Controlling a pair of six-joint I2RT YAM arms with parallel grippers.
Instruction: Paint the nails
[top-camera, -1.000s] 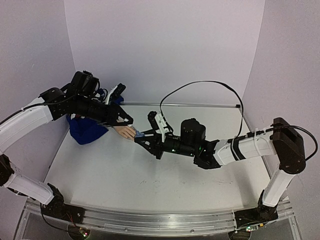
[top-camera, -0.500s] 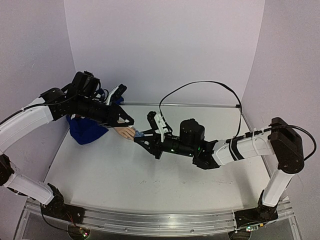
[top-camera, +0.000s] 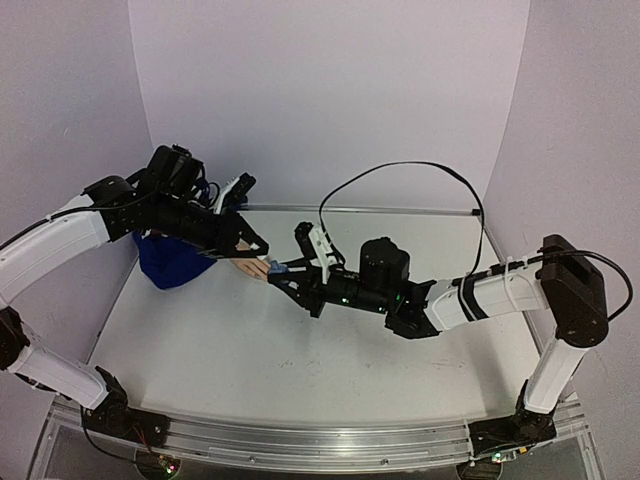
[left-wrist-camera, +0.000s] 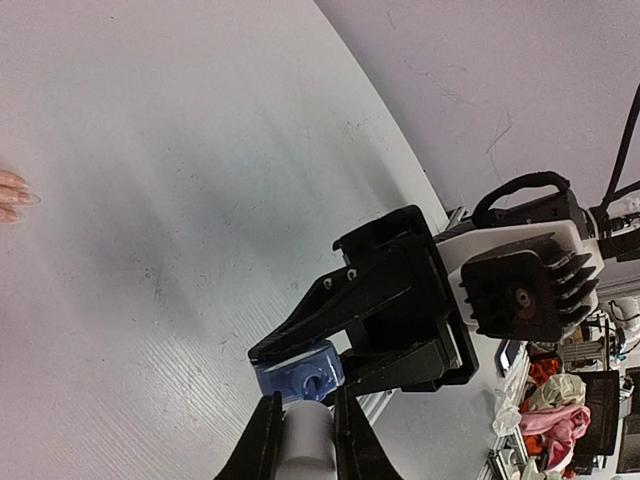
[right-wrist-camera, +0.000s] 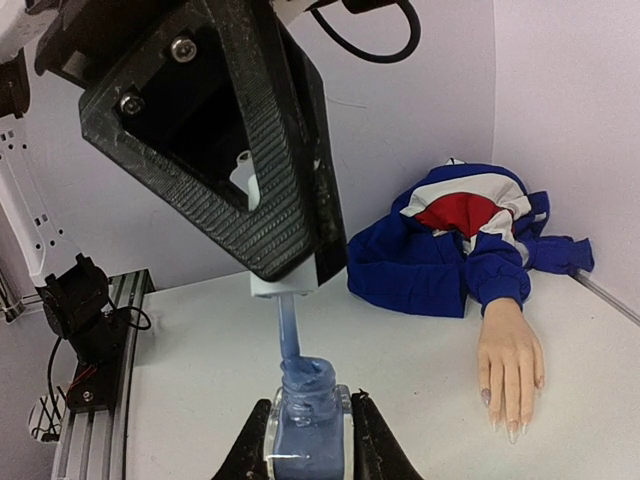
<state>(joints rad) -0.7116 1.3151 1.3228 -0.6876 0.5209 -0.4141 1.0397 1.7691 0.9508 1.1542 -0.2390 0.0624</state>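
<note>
My right gripper (right-wrist-camera: 310, 405) is shut on a small bottle of blue polish (right-wrist-camera: 305, 435), held upright just above the table. My left gripper (left-wrist-camera: 306, 400) is shut on the white cap (left-wrist-camera: 303, 445). Its brush stem (right-wrist-camera: 290, 335) reaches down into the bottle's blue-smeared neck. In the top view the two grippers, left (top-camera: 260, 246) and right (top-camera: 280, 272), meet at the left-centre of the table, right beside the mannequin hand (top-camera: 248, 265). The peach hand (right-wrist-camera: 510, 360) lies flat, palm down. Its nails (right-wrist-camera: 512, 428) point toward me, right of the bottle. It sticks out of a blue, red and white sleeve (right-wrist-camera: 450, 240).
The sleeve (top-camera: 172, 260) is bunched against the left wall. A black cable (top-camera: 400, 168) loops above the right arm. A metal rail (top-camera: 400, 210) runs along the table's back edge. Purple walls close in on three sides, and an aluminium frame (top-camera: 300, 445) lines the near edge.
My left gripper with the cap has sunk slightly toward the bottle. The right arm has hardly moved.
</note>
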